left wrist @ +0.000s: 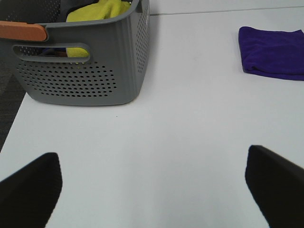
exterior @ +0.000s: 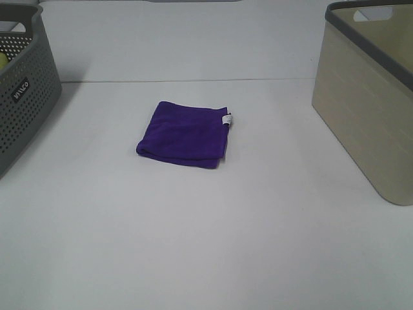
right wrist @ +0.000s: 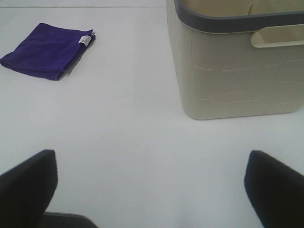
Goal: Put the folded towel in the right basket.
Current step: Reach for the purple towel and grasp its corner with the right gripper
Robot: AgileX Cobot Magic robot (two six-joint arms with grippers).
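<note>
1. Folded towel [exterior: 184, 134], purple. It lies flat near the middle of the white table [exterior: 206, 252], touching neither basket. A small white tag [exterior: 226, 119] sits at the corner nearest the right basket; its print is too small to read. The left wrist view cuts off the towel's right side.

2. Right basket [exterior: 361, 110], beige with a dark grey rim and a handle slot in the far wall. It stands on the table well apart from the towel. The high view crops it at the top and right edges and shows only a strip of inner wall; the floor is hidden.

3. Left basket [exterior: 29, 103], grey and perforated, cropped at the frame's left edge. It carries a dark label [exterior: 20, 90] with white lettering that is hard to make out. The left wrist view shows a yellow-green cloth [left wrist: 99, 12] inside, mostly hidden by the wall, and an orange bar [left wrist: 21, 31] at the rim, of uncertain kind.

4. Left gripper [left wrist: 154, 187], seen only in its own wrist view. Only the dark fingertips [left wrist: 33, 187] show, spread wide over bare table and holding nothing.

5. Right gripper [right wrist: 152, 183], likewise only the fingertips [right wrist: 273, 183], spread wide and empty, with the beige basket near and the towel farther off.
</note>
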